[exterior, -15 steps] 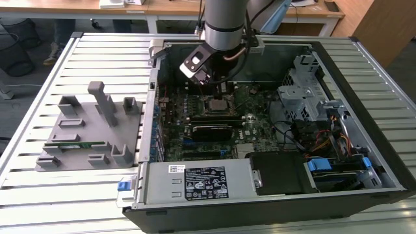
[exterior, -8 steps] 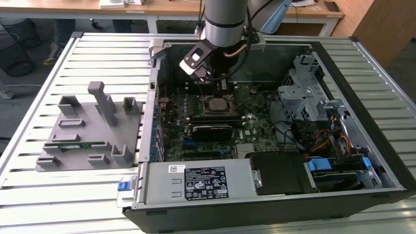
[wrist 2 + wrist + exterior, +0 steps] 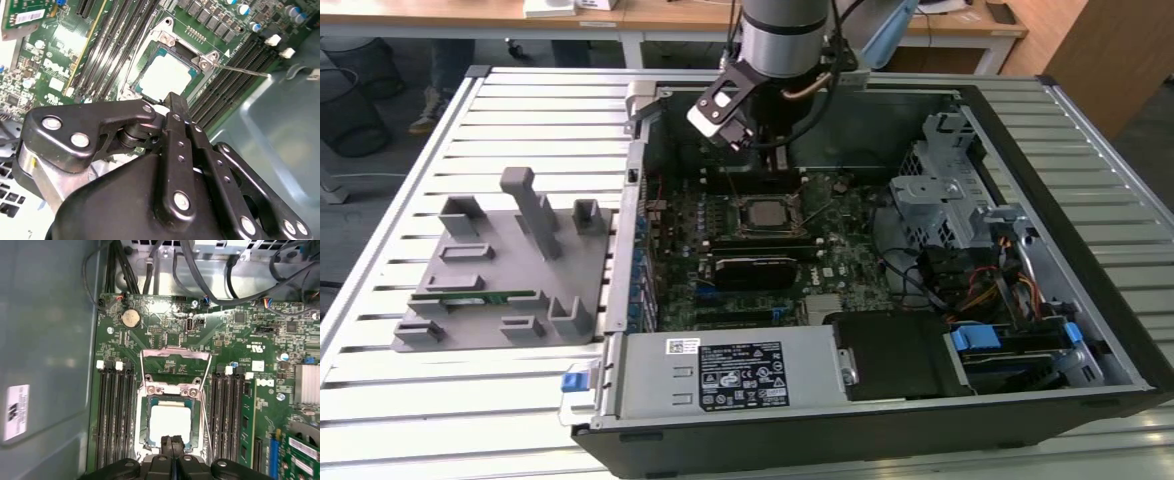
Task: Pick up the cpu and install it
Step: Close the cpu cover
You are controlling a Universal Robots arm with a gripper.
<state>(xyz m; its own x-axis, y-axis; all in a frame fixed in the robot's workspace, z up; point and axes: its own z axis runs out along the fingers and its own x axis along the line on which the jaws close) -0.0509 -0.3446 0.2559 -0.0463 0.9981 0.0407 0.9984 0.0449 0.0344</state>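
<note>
My gripper (image 3: pixel 173 446) has its two fingers pressed together with nothing between them, and it hangs low inside the open computer case (image 3: pixel 1107 340), over the motherboard (image 3: pixel 165 332). The cpu (image 3: pixel 170 422) lies flat in its socket (image 3: pixel 146 426) directly under and just ahead of my fingertips (image 3: pixel 176 102), silvery top up; whether the tips touch it I cannot tell. Beyond the cpu from me, the socket's metal frame (image 3: pixel 175 354) is swung open. Black memory slots (image 3: pixel 116 415) flank the socket on both sides of my fingers.
</note>
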